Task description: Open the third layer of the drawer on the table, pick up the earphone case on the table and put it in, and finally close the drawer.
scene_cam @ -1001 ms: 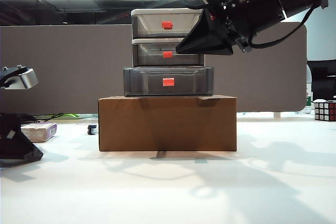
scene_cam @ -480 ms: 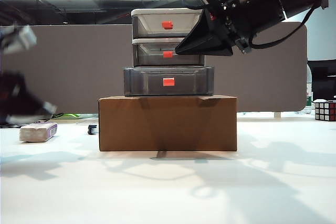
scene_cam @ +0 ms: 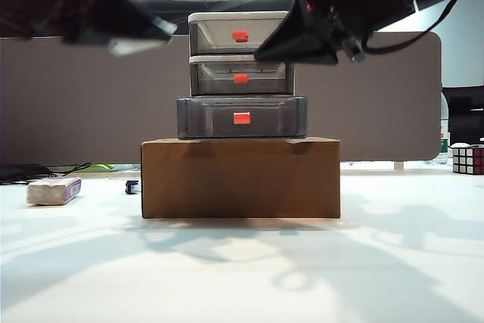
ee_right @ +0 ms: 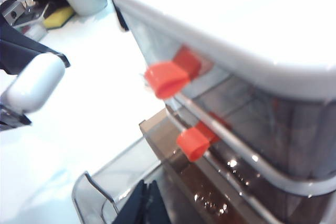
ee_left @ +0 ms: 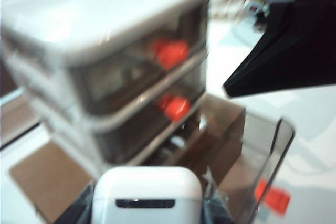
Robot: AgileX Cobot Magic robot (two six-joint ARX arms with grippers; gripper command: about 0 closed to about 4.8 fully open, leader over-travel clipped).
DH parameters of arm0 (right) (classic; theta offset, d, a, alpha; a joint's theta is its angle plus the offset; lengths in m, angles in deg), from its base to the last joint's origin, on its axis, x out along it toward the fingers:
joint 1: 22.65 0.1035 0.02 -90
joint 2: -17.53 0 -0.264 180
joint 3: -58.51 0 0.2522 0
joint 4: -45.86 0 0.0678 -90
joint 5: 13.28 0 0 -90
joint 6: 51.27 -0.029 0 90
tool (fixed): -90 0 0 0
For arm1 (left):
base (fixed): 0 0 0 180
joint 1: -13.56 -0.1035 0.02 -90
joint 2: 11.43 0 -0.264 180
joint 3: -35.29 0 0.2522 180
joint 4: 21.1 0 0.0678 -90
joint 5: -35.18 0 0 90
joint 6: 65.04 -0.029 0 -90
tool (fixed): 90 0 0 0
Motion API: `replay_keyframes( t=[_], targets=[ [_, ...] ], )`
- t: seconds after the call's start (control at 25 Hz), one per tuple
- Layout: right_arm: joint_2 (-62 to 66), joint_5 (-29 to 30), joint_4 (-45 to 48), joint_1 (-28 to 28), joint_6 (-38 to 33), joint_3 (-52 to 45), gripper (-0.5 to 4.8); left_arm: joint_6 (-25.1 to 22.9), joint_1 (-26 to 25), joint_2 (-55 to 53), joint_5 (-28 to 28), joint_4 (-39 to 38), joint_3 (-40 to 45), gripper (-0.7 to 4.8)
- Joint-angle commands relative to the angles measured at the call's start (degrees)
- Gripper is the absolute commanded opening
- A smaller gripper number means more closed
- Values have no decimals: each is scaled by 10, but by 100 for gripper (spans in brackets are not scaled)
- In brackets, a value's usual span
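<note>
The left gripper point(scene_cam: 140, 35), blurred at the upper left of the exterior view, is clamped around the earphone case point(ee_left: 147, 195), level with the top of the drawer point(scene_cam: 240, 73). The third layer point(scene_cam: 242, 117) stands pulled out above the cardboard box point(scene_cam: 240, 178). The right gripper point(scene_cam: 261, 54), at upper right before the 2 upper tiers, has its fingers pressed together, holding nothing.

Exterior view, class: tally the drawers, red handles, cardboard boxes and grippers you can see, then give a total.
Drawers: 3, lowest pulled out
Red handles: 3
Cardboard boxes: 1
Grippers: 2, left gripper, right gripper
Total: 9
</note>
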Motion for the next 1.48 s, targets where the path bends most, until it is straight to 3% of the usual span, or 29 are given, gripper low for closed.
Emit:
replay_keyframes(
  t=[0.04,0.44,0.6,0.8,0.88,1.0,1.08,1.16,1.2,1.24,1.48],
  targets=[
    [-21,1,7,0,2,3,-6,-7,40,-32,28,-4,-36,84],
    [-62,0,7,0,4,3,-5,-14,122,-206,26,-13,-146,91],
    [-64,0,7,0,4,3,-6,-14,125,-222,49,-40,-155,208],
    [-64,0,7,0,4,3,-5,-15,124,-220,62,-55,-155,298],
    [-64,0,7,0,4,3,-6,-15,124,-216,61,-54,-155,385],
    [-64,0,7,0,4,3,-5,-12,124,-211,62,-63,-156,385],
    [-64,0,7,0,4,3,-5,-12,124,-186,62,-98,-156,339],
    [-64,2,7,0,4,3,-5,-13,124,-146,61,-149,-156,252],
    [-64,2,7,0,4,3,-5,-13,124,-117,62,-188,-156,156],
    [-64,2,8,0,5,3,-5,-13,124,-73,59,-249,-156,15],
    [-64,-5,31,0,9,4,-6,-24,124,-28,61,-392,-154,-6]
  ],
)
